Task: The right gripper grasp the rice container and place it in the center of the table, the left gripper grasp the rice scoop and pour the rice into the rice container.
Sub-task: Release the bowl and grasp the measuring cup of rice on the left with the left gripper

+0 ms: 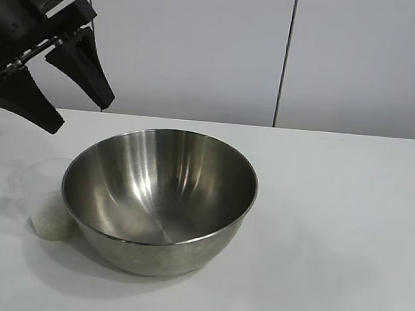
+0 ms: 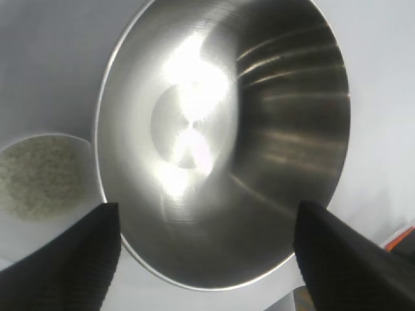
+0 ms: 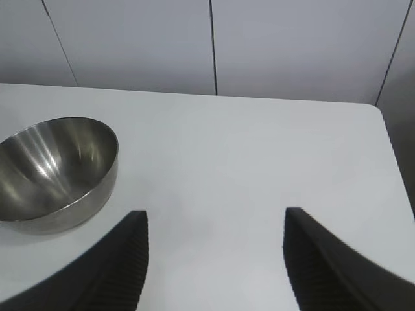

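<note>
One bowl [image 1: 159,198], one rice-filled cup [image 1: 48,198]

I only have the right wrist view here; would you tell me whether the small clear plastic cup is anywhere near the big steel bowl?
Observer: Yes. The small clear plastic cup stands upright on the flat white table, close beside the large round shiny steel bowl, at the exterior view's left.
Operator: Thank you. Does the cup hold anything?
Observer: White uncooked rice fills its lower part.
Operator: And is any rice in the bowl yet?
Observer: No, the left wrist view shows the bowl's inside bare.
Operator: Where is the left arm's claw?
Observer: The black left claw hangs open above the cup and the bowl's near rim, holding nothing.
</note>
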You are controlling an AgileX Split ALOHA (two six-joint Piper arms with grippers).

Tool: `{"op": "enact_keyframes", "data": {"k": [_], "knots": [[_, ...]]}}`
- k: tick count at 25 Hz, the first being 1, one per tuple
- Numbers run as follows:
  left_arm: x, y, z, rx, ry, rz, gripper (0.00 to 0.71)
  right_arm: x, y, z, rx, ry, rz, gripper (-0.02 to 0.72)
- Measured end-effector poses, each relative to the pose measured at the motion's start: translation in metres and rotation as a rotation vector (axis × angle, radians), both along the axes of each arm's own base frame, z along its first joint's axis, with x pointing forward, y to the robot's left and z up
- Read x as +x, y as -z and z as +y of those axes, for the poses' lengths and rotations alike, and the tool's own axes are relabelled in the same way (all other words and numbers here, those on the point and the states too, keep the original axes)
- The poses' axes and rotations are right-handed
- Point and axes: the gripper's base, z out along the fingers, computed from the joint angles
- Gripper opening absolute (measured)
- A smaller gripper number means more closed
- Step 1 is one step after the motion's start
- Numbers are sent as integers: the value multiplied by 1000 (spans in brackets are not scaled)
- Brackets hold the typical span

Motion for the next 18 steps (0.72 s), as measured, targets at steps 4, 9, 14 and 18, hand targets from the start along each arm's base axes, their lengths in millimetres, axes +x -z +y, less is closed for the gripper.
{"op": "enact_keyframes", "data": {"k": [4,9,14,18], "knots": [[0,0,0,0,0,0,538,11,29,0,5,3,79,421],[0,0,0,0,0,0,538,19,46,0,5,7,133,421],[0,0,0,0,0,0,538,23,55,-1,-8,21,164,421],[0,0,0,0,0,0,538,24,55,-2,-11,36,163,421]]}}
